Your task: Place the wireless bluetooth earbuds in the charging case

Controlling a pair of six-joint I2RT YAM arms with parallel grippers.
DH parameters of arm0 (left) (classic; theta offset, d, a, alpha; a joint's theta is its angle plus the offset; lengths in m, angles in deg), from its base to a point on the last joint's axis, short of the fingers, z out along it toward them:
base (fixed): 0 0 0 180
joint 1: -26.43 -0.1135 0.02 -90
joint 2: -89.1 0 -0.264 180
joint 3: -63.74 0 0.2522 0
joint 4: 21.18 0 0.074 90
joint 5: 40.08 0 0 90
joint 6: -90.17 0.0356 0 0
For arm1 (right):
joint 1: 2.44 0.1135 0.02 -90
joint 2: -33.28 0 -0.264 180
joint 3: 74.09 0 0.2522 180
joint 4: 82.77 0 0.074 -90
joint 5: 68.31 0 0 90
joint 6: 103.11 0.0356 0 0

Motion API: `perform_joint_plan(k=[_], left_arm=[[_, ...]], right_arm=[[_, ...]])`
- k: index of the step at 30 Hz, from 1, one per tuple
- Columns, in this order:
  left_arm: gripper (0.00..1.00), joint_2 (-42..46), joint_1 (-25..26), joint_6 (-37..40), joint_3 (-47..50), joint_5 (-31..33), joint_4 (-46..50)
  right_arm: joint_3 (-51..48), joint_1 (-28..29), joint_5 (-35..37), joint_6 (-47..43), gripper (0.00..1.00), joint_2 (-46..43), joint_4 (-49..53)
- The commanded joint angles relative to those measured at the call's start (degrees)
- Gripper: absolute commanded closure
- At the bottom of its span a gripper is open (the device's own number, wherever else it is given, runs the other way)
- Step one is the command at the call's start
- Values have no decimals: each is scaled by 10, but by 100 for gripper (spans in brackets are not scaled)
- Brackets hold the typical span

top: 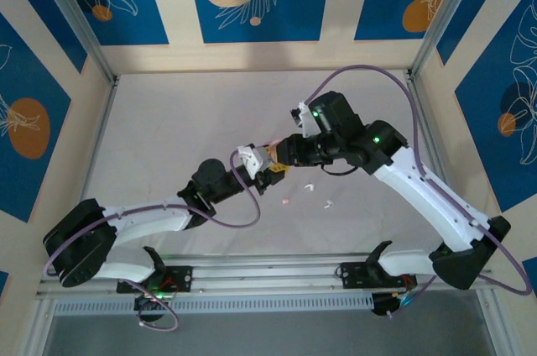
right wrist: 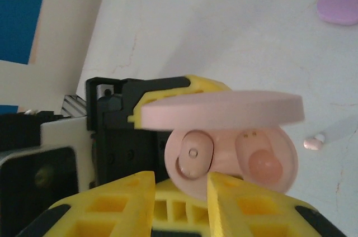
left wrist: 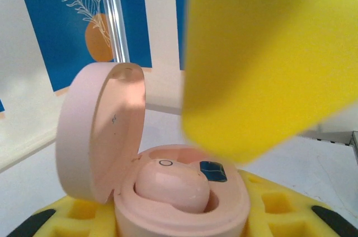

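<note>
A pale pink charging case (left wrist: 184, 217) stands with its lid (left wrist: 95, 131) swung open, and my left gripper (top: 263, 174) is shut on it, yellow fingers (left wrist: 279, 209) at either side. One pink earbud (left wrist: 170, 186) sits in a well. In the right wrist view that earbud (right wrist: 193, 153) fills the left well, and the right well (right wrist: 263, 161) is bare. My right gripper (right wrist: 180, 186) is open just in front of the case, nothing between its fingers; one blurred yellow finger (left wrist: 263, 52) hangs over the case. Loose earbuds lie on the table: one pink (top: 288, 201), two white (top: 309, 186) (top: 327, 203).
A closed purple case (right wrist: 338, 5) lies on the white table beyond the grippers. Another small earbud (right wrist: 312, 143) rests on the table to the right of the held case. Metal frame rails (top: 252, 272) run along the near edge.
</note>
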Motion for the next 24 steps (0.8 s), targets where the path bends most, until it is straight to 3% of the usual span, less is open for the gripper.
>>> perform_joint_plan(k=[1, 6, 11, 14, 21, 24], left_arm=[[70, 15, 3, -3, 7, 27, -43], [71, 58, 3, 14, 36, 78, -16], [71, 133, 2, 50, 60, 142, 44], [71, 179, 2, 74, 64, 163, 86], [70, 240, 3, 88, 70, 176, 134], [70, 247, 2, 87, 72, 175, 142]], right_arm=[[-24, 0, 26, 3, 66, -71, -26], [-100, -71, 41, 38, 65, -138, -23], [-203, -144, -55, 53, 65, -106, -17], [-253, -137, -91, 52, 65, -52, -51], [-287, -87, -101, 68, 65, 97, -124], [-266, -58, -65, 47, 64, 149, -127]])
